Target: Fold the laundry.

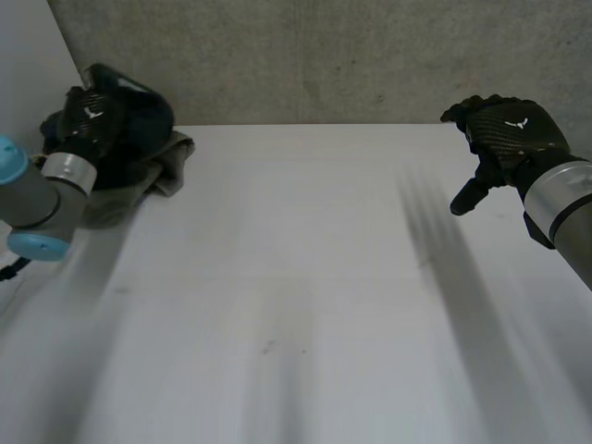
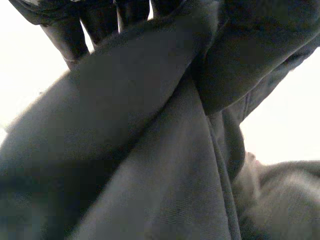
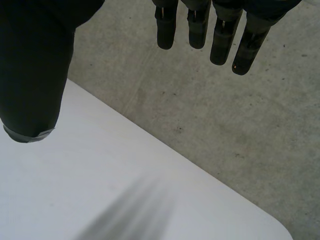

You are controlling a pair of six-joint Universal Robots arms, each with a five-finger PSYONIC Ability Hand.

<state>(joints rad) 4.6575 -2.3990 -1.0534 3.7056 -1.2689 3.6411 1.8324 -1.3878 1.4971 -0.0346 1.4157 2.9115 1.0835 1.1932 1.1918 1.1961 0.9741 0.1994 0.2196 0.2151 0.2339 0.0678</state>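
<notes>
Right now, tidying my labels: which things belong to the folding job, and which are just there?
Job: dark garment, grey cloth beside it, left hand on the pile.
Just there: table, concrete wall, right hand hovering open.

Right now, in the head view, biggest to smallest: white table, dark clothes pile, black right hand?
1. white table
2. dark clothes pile and black right hand: they look about alike, so no ranking.

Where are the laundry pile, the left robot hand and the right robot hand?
laundry pile (image 1: pixel 172 159): head view, grey cloth at its edge.
left robot hand (image 1: pixel 89 118): head view, back of the hand.
right robot hand (image 1: pixel 509 130): head view, back of the hand.
</notes>
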